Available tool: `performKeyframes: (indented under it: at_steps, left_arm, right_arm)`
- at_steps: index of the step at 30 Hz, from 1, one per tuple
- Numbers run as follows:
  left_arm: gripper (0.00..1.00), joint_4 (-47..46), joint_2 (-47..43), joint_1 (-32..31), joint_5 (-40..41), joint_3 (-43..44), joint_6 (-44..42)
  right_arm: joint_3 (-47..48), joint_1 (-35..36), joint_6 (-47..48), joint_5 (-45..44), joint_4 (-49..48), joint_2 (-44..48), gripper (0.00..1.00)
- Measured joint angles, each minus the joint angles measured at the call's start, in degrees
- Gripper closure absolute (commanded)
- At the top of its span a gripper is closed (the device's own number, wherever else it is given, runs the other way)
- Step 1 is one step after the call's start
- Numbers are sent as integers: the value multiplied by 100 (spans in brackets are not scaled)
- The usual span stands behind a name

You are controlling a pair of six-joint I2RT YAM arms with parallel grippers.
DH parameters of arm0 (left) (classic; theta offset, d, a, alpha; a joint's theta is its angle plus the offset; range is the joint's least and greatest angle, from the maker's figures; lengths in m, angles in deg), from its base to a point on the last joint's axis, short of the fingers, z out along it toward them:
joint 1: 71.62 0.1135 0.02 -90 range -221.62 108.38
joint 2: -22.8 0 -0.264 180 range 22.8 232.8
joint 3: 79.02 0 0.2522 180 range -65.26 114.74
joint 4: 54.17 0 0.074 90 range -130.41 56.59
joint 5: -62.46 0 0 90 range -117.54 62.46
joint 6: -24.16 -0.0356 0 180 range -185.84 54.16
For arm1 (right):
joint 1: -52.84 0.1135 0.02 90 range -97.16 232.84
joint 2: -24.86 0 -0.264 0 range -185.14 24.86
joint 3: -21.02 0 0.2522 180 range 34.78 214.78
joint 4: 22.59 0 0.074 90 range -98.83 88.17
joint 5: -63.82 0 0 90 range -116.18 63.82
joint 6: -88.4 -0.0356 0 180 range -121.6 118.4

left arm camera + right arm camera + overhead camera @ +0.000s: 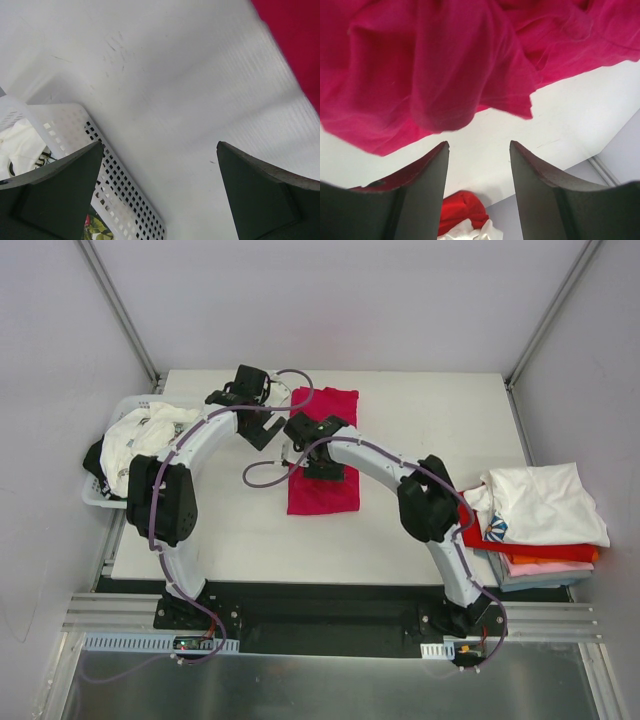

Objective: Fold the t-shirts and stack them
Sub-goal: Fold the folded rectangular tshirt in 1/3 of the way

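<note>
The crimson t-shirt lies as a long strip on the worktop. The right hand hangs over its middle, fingers spread, pinching nothing. The left hand hovers just left of it, spread wide. The stacked t-shirts sit well to its right.

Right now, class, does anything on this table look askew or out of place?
The stack of shirts juts past the table's right edge, its top white shirt crooked and rumpled. Another white shirt spills over the basket's rim.
</note>
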Motion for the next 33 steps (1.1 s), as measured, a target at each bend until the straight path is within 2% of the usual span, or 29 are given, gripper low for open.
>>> performKeyframes:
  at_steps: [7,16,33]
  left_arm:
    - [2,0,0,0,-24,-4,0]
    - [2,0,0,0,-20,-9,-4]
    - [2,-55,101,343,13,81,-42]
  right_arm:
    - [-304,302,-238,79,13,533,43]
    - [-289,566,-321,129,-7,629,39]
    - [203,527,-315,310,-127,-52,38]
